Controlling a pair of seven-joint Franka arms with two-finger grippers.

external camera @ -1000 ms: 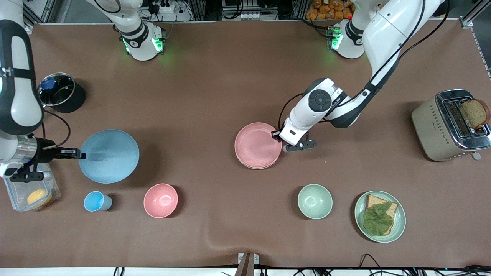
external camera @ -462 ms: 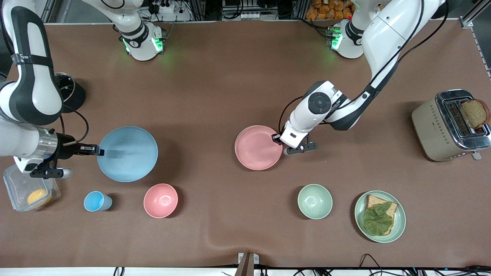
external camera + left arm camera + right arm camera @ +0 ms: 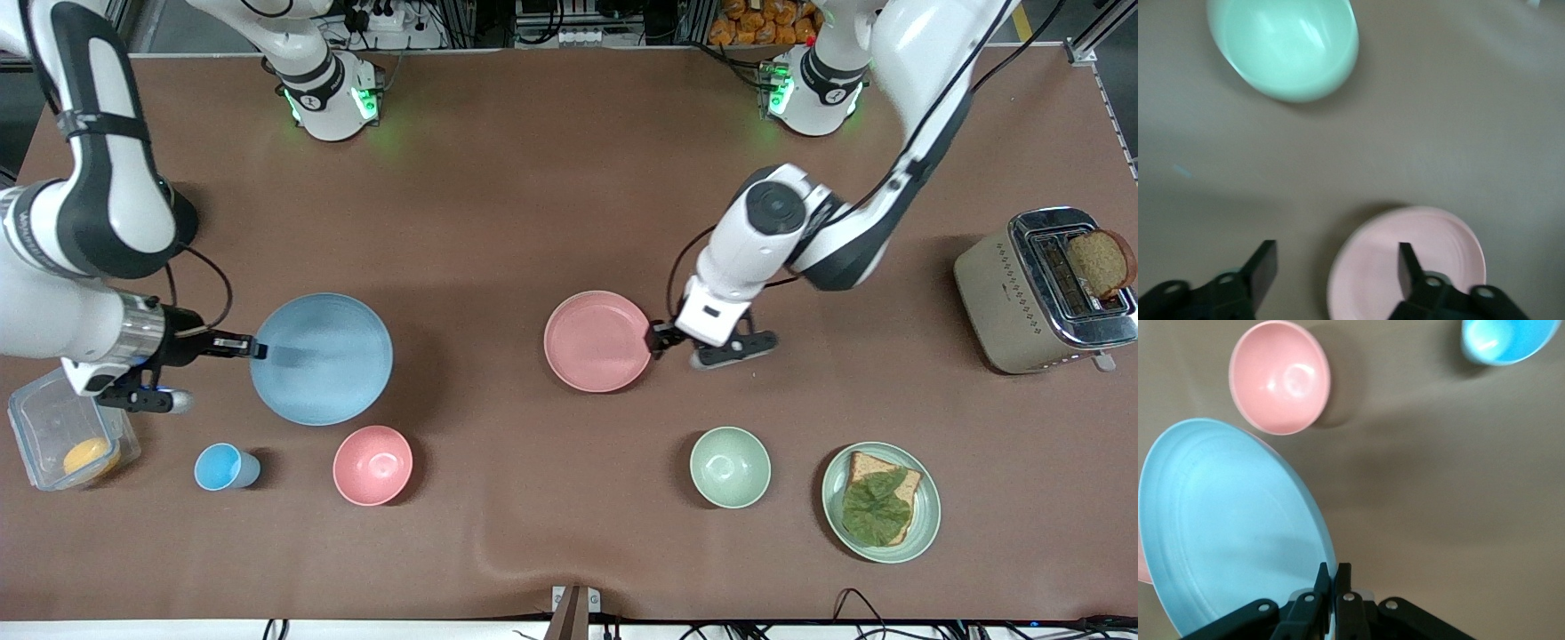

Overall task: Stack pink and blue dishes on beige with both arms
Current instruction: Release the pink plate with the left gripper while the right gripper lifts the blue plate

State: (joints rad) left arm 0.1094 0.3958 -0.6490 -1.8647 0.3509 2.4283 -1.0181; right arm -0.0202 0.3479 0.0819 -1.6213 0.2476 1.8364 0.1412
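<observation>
The pale pink plate (image 3: 597, 341) lies flat in the middle of the table. My left gripper (image 3: 662, 339) hangs open just off its rim, toward the left arm's end. In the left wrist view the pink plate (image 3: 1411, 260) shows below the left gripper (image 3: 1337, 267), and nothing is between the fingers. My right gripper (image 3: 253, 347) is shut on the rim of the light blue plate (image 3: 322, 358), which it holds above the table. The right wrist view shows the right gripper (image 3: 1333, 577) pinching the blue plate (image 3: 1225, 527). The beige plate does not show.
A deep pink bowl (image 3: 372, 465) and a small blue cup (image 3: 225, 467) stand nearer the camera than the blue plate. A green bowl (image 3: 730, 467) and a green plate (image 3: 932, 498) with bread sit toward the left arm's end. A toaster (image 3: 1040, 289) and a clear container (image 3: 53, 427) stand at opposite table ends.
The right gripper has carried the blue plate toward the pink plate. The left gripper has drawn back off the pink plate's rim.
</observation>
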